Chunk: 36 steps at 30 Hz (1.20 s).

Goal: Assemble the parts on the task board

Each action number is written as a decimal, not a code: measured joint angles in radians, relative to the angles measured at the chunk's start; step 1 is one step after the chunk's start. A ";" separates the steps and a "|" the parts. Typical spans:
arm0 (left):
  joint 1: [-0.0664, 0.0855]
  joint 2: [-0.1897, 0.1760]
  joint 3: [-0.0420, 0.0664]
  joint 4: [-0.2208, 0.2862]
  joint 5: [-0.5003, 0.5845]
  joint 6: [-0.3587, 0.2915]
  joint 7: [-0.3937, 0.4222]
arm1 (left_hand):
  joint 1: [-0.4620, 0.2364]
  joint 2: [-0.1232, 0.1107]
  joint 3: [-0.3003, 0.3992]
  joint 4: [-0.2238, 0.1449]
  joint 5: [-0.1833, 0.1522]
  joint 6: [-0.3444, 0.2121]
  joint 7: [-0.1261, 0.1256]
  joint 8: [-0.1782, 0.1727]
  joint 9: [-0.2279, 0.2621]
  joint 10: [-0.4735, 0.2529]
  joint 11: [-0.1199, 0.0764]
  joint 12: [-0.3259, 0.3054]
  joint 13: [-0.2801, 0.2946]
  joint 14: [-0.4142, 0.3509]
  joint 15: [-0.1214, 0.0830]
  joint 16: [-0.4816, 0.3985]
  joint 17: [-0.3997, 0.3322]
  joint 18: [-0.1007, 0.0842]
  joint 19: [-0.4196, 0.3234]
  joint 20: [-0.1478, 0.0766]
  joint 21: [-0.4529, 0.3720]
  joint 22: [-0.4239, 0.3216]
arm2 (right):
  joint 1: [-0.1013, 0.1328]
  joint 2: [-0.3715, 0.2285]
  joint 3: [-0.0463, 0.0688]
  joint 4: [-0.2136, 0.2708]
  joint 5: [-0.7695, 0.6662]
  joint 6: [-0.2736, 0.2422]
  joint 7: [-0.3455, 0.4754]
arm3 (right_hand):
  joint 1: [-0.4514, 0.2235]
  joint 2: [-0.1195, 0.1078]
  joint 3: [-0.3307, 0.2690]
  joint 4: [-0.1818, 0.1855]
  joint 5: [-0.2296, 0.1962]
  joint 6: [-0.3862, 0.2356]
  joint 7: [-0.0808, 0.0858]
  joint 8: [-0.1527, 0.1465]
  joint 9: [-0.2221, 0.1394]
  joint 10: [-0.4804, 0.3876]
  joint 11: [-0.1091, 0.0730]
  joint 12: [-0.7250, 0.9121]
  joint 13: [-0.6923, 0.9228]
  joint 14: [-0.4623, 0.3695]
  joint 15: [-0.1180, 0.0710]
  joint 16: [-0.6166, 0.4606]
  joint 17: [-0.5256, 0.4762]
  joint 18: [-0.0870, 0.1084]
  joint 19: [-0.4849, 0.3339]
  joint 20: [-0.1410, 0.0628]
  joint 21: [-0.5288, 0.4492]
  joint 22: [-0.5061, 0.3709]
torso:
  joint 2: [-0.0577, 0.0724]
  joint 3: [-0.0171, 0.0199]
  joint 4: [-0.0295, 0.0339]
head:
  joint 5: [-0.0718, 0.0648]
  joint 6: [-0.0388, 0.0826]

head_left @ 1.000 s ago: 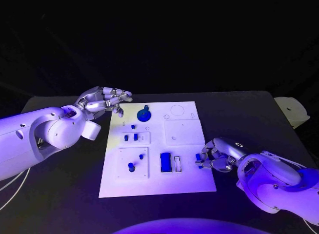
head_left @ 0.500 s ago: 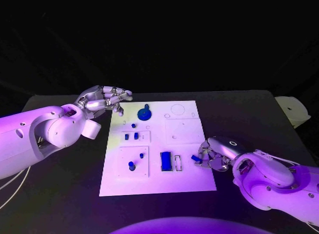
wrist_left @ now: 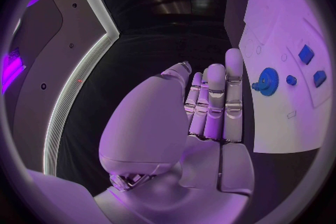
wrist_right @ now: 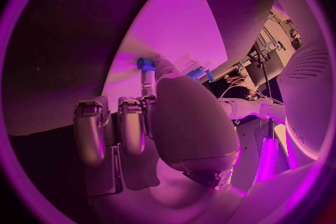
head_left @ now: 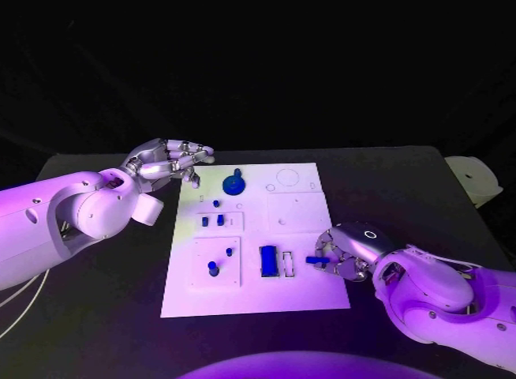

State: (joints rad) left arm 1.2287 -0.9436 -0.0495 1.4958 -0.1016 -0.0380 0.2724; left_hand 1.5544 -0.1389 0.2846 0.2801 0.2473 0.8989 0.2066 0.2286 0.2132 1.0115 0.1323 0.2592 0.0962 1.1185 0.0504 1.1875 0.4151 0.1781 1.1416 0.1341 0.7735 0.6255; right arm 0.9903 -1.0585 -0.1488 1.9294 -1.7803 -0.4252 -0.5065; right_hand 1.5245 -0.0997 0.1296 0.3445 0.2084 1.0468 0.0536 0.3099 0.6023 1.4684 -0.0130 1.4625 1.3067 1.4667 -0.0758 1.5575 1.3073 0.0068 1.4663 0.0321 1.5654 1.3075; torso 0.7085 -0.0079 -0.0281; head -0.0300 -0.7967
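Observation:
The white task board (head_left: 309,292) lies in the middle of the table. My right hand (head_left: 347,253) hovers at the board's right edge and pinches a small blue part (head_left: 317,259) (wrist_right: 145,63) over the board, right of the blue block (head_left: 267,261) and its empty slot (head_left: 288,263). A blue gear (head_left: 233,187) (wrist_left: 267,80) sits at the far end. Small blue parts (head_left: 213,222) stand in the left half, with pegs (head_left: 214,269) nearer me. My left hand (head_left: 167,163) (wrist_left: 213,103) hangs off the board's far left corner, holding nothing.
The black table (head_left: 99,308) runs around the board on all sides. A pale object (head_left: 474,180) stands at the table's far right edge. The board's far right quarter (head_left: 294,213) carries bare white recesses.
My right hand has crept a little leftward over the board's edge, and the blue part in it now points sideways toward the slot. The left hand has stayed put.

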 measured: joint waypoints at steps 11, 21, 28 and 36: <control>0.000 0.002 0.000 -0.001 0.000 0.000 -0.001 | 0.000 0.000 0.000 0.000 0.000 0.000 0.000 0.000 0.000 0.000 0.000 0.000 0.000 0.000 0.000 0.000 0.000 0.000 0.000 0.000 0.000 0.000 | 0.012 -0.004 -0.002 0.040 0.022 -0.045 -0.014 | -0.121 -0.039 0.238 0.012 0.031 -0.015 0.004 0.008 0.015 0.002 -0.008 -0.001 0.001 0.000 0.000 0.000 0.001 0.000 0.000 0.000 0.000 0.000 | 0.000 -0.0001 0.0003 | 0.002 0.001; 0.000 0.003 0.000 -0.001 -0.001 0.001 -0.001 | 0.000 0.000 0.000 0.000 0.000 0.000 0.000 0.000 0.000 0.000 0.000 -0.001 0.000 0.000 0.000 0.000 0.000 0.000 0.000 0.000 0.000 0.000 | 0.021 0.026 -0.001 0.054 0.124 -0.104 -0.018 | -0.154 -0.067 0.289 -0.003 0.029 -0.017 0.006 0.035 0.016 0.002 -0.008 -0.001 0.001 0.000 0.000 0.000 0.001 0.000 0.000 0.000 0.000 0.000 | 0.000 -0.0005 0.0013 | 0.000 0.000; 0.000 0.002 0.000 0.000 -0.001 0.001 -0.002 | 0.000 0.000 0.000 0.000 0.000 0.000 0.000 0.000 0.000 0.000 0.000 -0.001 0.000 0.000 0.000 0.000 0.000 0.000 0.000 0.000 0.000 0.000 | 0.021 0.054 -0.001 0.040 0.233 -0.109 -0.021 | -0.223 -0.087 0.364 -0.062 0.053 -0.021 0.010 0.052 0.016 0.002 -0.008 -0.001 0.001 0.000 0.000 0.000 0.001 0.000 0.000 0.000 0.000 0.001 | 0.001 -0.0008 0.0008 | 0.002 -0.004; 0.000 0.002 0.000 0.000 -0.001 0.003 -0.003 | 0.000 0.000 0.000 0.000 0.000 0.000 0.000 0.000 0.000 0.000 0.000 -0.001 0.000 0.000 0.000 0.000 0.000 0.000 0.000 0.000 0.000 0.000 | 0.020 0.083 -0.002 0.020 0.314 -0.088 -0.022 | -0.317 -0.087 0.344 -0.056 0.102 -0.019 0.008 0.062 0.087 0.002 -0.008 -0.001 0.001 0.000 0.000 0.004 0.001 0.000 0.000 0.000 0.000 0.001 | 0.001 0.0001 -0.0002 | 0.004 -0.007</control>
State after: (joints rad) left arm 1.2285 -0.9412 -0.0495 1.4962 -0.1029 -0.0354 0.2696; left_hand 1.5544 -0.1389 0.2845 0.2800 0.2473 0.8989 0.2066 0.2282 0.2133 1.0115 0.1323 0.2587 0.0962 1.1185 0.0504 1.1875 0.4153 0.1781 1.1416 0.1341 0.7735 0.6256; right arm 1.0103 -0.9756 -0.1504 1.9490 -1.4660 -0.5136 -0.5284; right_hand 1.2076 -0.1872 0.4741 0.2882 0.3101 1.0280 0.0614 0.3720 0.6892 1.4705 -0.0213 1.4617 1.3079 1.4665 -0.0756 1.5616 1.3078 0.0068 1.4663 0.0323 1.5654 1.3080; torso 0.7095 -0.0078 -0.0283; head -0.0257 -0.8035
